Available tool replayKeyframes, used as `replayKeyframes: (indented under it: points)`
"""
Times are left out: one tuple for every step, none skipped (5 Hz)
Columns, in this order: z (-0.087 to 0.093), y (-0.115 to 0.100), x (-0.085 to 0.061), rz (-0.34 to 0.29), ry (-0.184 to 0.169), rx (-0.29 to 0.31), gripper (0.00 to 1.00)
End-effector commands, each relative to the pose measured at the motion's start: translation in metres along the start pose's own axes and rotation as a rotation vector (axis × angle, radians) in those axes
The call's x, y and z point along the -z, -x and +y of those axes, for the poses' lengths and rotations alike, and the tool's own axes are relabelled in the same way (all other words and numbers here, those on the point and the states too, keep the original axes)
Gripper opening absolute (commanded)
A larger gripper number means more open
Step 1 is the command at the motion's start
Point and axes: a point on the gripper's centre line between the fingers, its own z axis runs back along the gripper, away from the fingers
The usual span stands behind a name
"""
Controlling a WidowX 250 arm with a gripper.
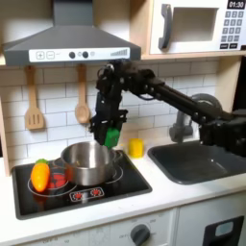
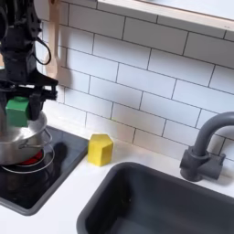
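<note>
My gripper hangs above the right rim of a steel pot on the toy stove, shut on a green block. In the second exterior view the gripper holds the green block just over the pot at the second exterior view's left. A yellow block stands on the counter to the pot's right, also seen as the yellow block beside the stove. An orange carrot-like toy lies left of the pot on the stove.
A sink with a grey faucet lies to the right. Wooden utensils hang on the tiled wall under the range hood. A microwave sits at the upper right.
</note>
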Motion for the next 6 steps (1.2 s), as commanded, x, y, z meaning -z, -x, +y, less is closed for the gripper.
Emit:
replayKeyframes:
  points:
    - [0.0173,-0.0168,0.0079,0.015,-0.023,-0.041,0.0]
    - [0.0177,-0.0157,0.0149,0.03,-0.027,-0.042,0.0]
    - [0.0172,-0.0137,0.0129,0.035,-0.043,-0.029,0.0]
    - [0.021,-0.0121,0.013,0.055,-0.056,-0.032,1.0]
    - [0.0245,-0.0109,0.0094,0.053,-0.056,-0.042,1.0]
    - [0.0227,-0.0092,0.0096,0.059,-0.055,-0.035,1.0]
